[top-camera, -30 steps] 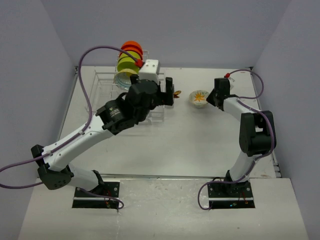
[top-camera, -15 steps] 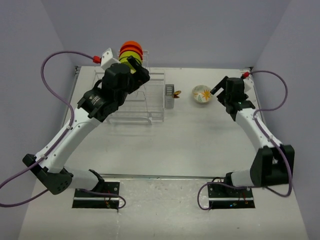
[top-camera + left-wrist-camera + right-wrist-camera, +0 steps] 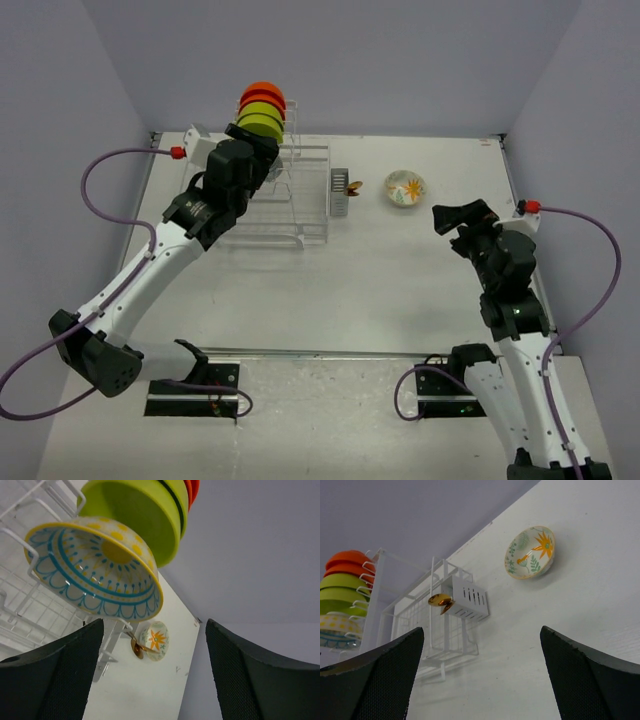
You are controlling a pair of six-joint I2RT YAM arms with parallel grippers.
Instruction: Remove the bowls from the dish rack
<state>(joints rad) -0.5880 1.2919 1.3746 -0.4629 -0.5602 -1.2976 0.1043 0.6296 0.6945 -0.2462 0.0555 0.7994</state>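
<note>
The white wire dish rack stands at the back left of the table. Its upright tier holds orange bowls at the top, lime-green bowls under them, and lowest a pale bowl patterned in yellow and blue. My left gripper is open right in front of that lowest bowl, whose rim lies just beyond the fingertips. Another pale bowl with an orange flower inside sits upright on the table to the right of the rack. My right gripper is open and empty, a short way nearer than that bowl.
A small grey cutlery basket hangs on the rack's right end with gold spoons sticking out. Purple-grey walls close the table at the back and both sides. Cables loop from both wrists.
My left arm swung from the cutlery-basket end back to the upright tier. My right gripper opened, left the flower bowl on the table and drew back toward the near right.
</note>
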